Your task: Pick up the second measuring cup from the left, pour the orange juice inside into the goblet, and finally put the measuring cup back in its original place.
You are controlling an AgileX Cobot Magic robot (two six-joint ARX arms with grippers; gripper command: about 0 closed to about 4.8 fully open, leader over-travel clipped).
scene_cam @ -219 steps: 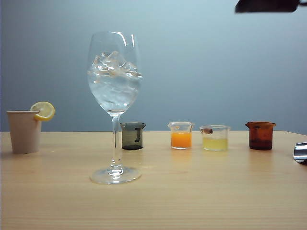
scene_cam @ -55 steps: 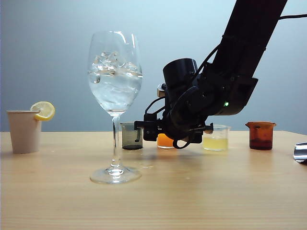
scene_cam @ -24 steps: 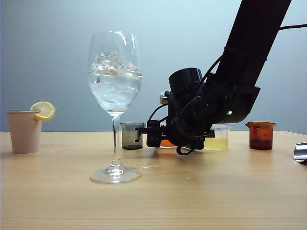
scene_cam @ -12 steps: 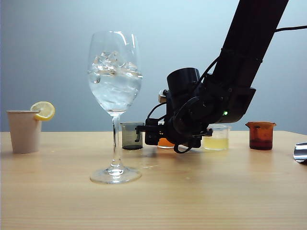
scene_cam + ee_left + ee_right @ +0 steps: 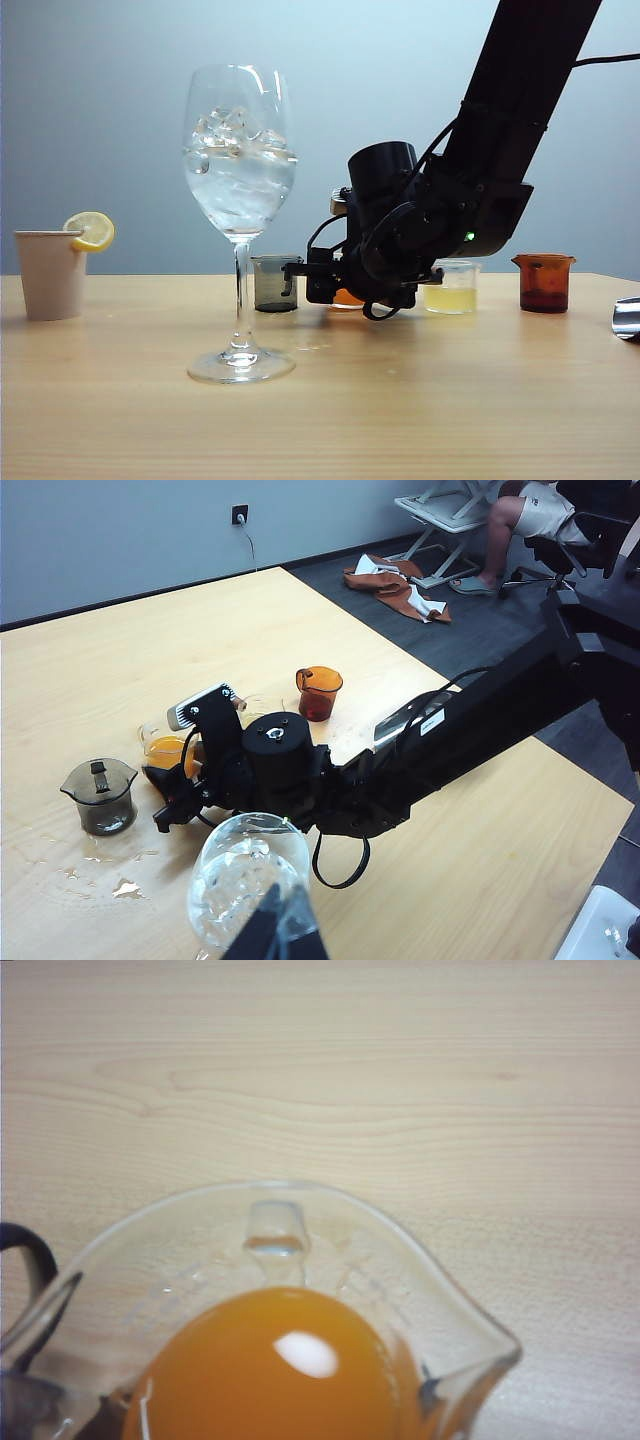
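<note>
So the goblet (image 5: 240,200) is the landmark here, standing up front on the desk (image 5: 420,420) with ice in its bowl. The measuring cup (image 5: 270,1290) with the orange juice (image 5: 275,1370) sits behind and to the right of it on the exterior view, second in the row just past the smoky grey cup (image 5: 275,283), with the pale yellow cup (image 5: 449,288) and the brown cup (image 5: 543,283) further right.

The right tool (image 5: 322,283) is down at desk level right at that cup, hiding most of it; only a sliver of orange peeks out. Its wrist view looks straight down over the rim and pour lip, so the cup is right in front of the tool, probably between the fingers, but I can't tell if they've got hold of it yet.

The left tool (image 5: 275,935) hangs near the goblet's bowl, well away from the cup, only its tip showing, closed. Right arm is clearly the nearer one. Once gripped, the carry goes left and forward towards the goblet.
</note>
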